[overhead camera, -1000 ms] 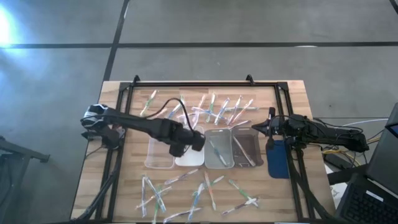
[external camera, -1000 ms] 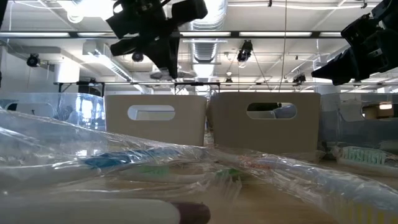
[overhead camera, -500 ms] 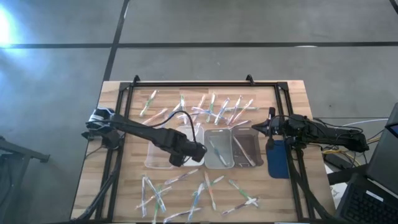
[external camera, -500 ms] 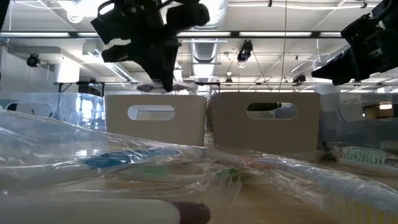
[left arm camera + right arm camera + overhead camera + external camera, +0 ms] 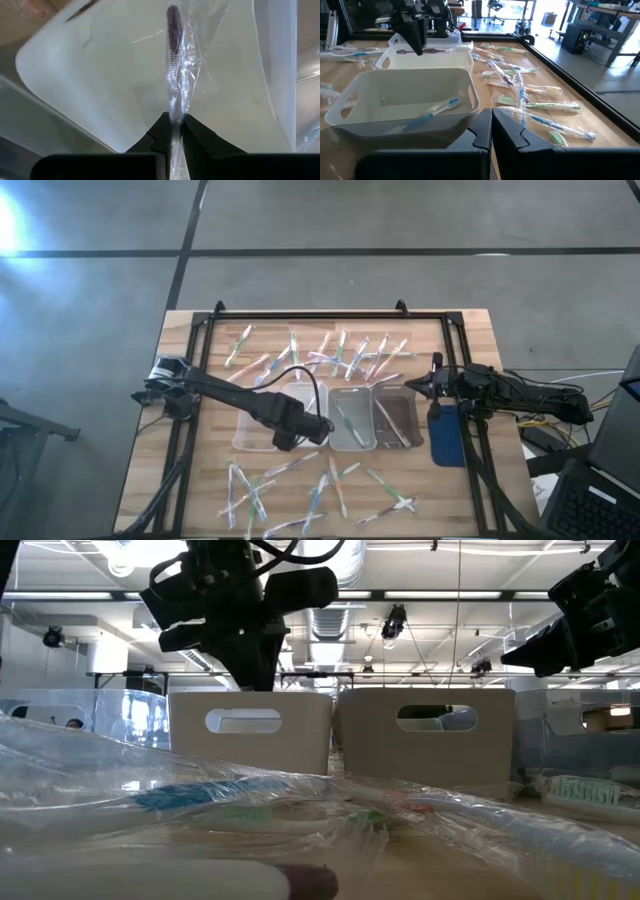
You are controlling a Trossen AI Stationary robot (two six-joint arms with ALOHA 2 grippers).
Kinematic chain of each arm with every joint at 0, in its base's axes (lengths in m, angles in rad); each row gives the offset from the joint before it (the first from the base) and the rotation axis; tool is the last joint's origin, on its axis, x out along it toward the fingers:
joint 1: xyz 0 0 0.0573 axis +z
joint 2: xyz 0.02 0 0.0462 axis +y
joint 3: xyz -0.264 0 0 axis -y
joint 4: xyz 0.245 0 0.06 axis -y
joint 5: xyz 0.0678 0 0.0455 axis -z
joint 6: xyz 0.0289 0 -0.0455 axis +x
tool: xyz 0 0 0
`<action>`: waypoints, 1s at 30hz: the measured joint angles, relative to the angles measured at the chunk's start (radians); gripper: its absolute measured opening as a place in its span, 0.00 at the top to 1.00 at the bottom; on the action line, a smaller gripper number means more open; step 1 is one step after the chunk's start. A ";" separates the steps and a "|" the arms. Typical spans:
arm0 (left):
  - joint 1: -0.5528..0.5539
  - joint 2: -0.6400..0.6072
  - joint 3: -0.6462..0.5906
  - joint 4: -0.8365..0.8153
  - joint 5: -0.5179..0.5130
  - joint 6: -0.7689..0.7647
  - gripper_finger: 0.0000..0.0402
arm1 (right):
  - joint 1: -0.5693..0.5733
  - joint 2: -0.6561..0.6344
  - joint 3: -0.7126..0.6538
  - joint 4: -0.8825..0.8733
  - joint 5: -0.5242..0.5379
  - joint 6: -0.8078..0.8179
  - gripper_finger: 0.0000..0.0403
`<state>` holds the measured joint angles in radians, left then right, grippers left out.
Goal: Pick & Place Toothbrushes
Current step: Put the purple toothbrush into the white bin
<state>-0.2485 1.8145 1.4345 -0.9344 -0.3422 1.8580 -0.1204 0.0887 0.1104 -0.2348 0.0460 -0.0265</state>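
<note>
One wrapped toothbrush [image 5: 175,85] juts from the left tool [image 5: 174,127], pinched tight, over the white tray [image 5: 90,85].

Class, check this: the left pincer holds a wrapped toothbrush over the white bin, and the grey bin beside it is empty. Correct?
Not quite. The left pincer does hold the wrapped toothbrush over the white bin, but the grey bin holds a blue toothbrush, as the right wrist view shows.

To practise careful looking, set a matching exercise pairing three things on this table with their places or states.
1. left hand
2. right hand
3. blue-handled wrapped toothbrush

A. lying in the grey plastic tray
B. shut, empty, at the wooden table's right side
C. shut on the purple wrapped toothbrush over the white plastic tray

Pairs: 1-C, 2-B, 3-A
</note>
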 joint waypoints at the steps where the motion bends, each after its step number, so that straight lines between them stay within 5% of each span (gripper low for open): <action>1: -0.002 0.000 0.000 0.000 0.010 0.000 0.92 | 0.000 0.000 0.000 0.000 0.000 0.000 0.98; 30: -0.008 0.000 -0.131 0.150 0.089 0.086 0.90 | 0.000 0.000 0.000 0.000 0.000 0.000 0.98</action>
<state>-0.2565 1.8145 1.3033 -0.7849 -0.2532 1.9442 -0.1204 0.0884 0.1104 -0.2351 0.0460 -0.0265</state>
